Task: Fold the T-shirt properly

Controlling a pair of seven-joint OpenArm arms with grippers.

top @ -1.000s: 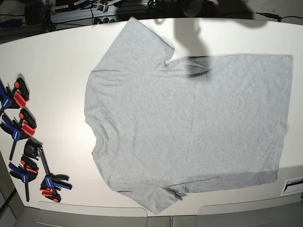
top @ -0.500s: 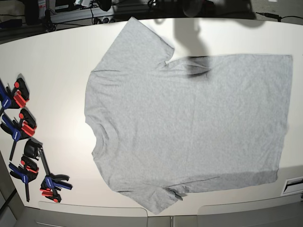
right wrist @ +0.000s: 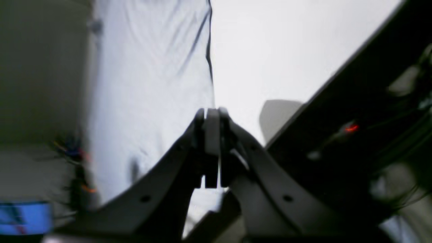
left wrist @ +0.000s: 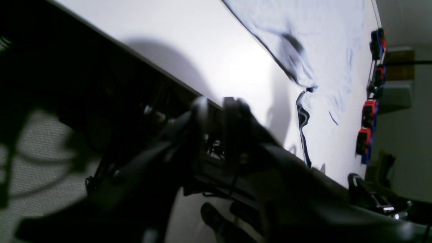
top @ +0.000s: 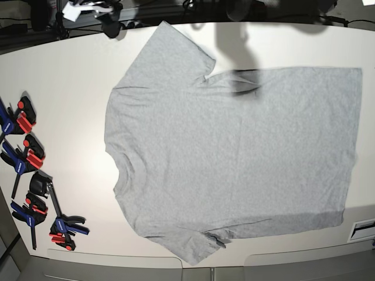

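You have the T-shirt (top: 234,158) spread flat and plain side up across the middle of the white table (top: 64,88), its neck opening toward the clamps and its hem toward the opposite end. One sleeve reaches the far edge of the table, the other the near edge, and a small fold shows under the near sleeve. A row of red, blue and black clamps (top: 29,175) lies on the table well apart from the shirt, beyond the collar. Your right gripper (right wrist: 212,116) hangs above the bare table just beside one edge of the shirt, touching nothing, and its two fingers are pressed together with nothing between them. Your left gripper (left wrist: 216,101) is dark and blurred in its wrist view; it sits over the far table edge, away from the cloth, and you cannot tell from that picture whether its fingers are spread or closed. In the base view only a black-and-white, blurred piece of arm hardware shows at the far left corner, and a white bit of the other arm at the far right corner.
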